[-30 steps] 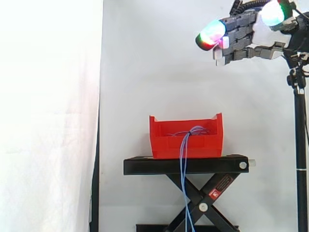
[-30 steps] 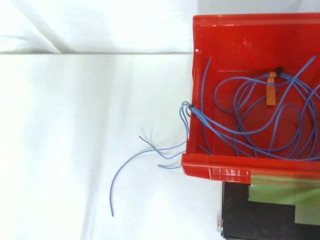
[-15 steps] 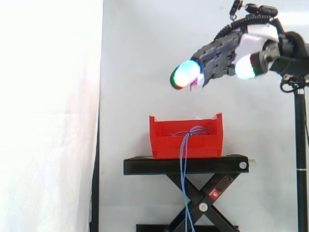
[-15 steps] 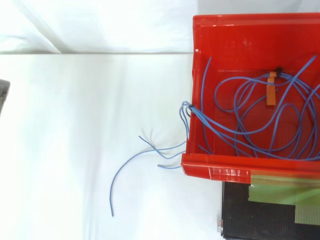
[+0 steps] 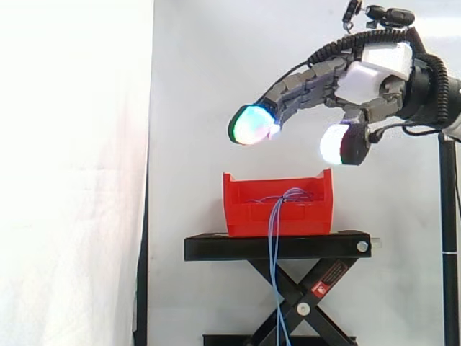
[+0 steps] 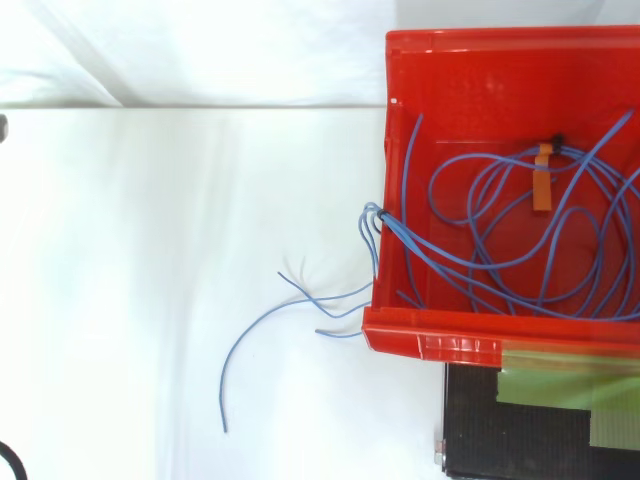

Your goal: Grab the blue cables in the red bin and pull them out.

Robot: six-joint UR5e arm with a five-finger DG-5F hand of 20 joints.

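A red bin [image 5: 278,204] stands on a black scissor stand [image 5: 279,246]. Thin blue cables [image 6: 520,230] lie looped inside the red bin [image 6: 470,60], tied near an orange tag [image 6: 542,185]. Some strands cross the bin's front wall and hang down past the stand [image 5: 274,274], with loose ends trailing outside [image 6: 265,330]. My hand [image 5: 360,76] hovers above the bin, slightly to its right, well clear of the rim. Its fingers stretch out to the left and slightly down, the thumb hanging below. The hand is open and holds nothing.
A white curtain forms the backdrop, with a brighter sheet on the left. A thin tripod pole [image 5: 448,238] rises at the right edge. Green tape [image 6: 560,365] covers part of the stand top beside the bin.
My hand has come down and to the left from the upper right corner toward the bin, its fingers now pointing lower. The cables and bin lie unchanged.
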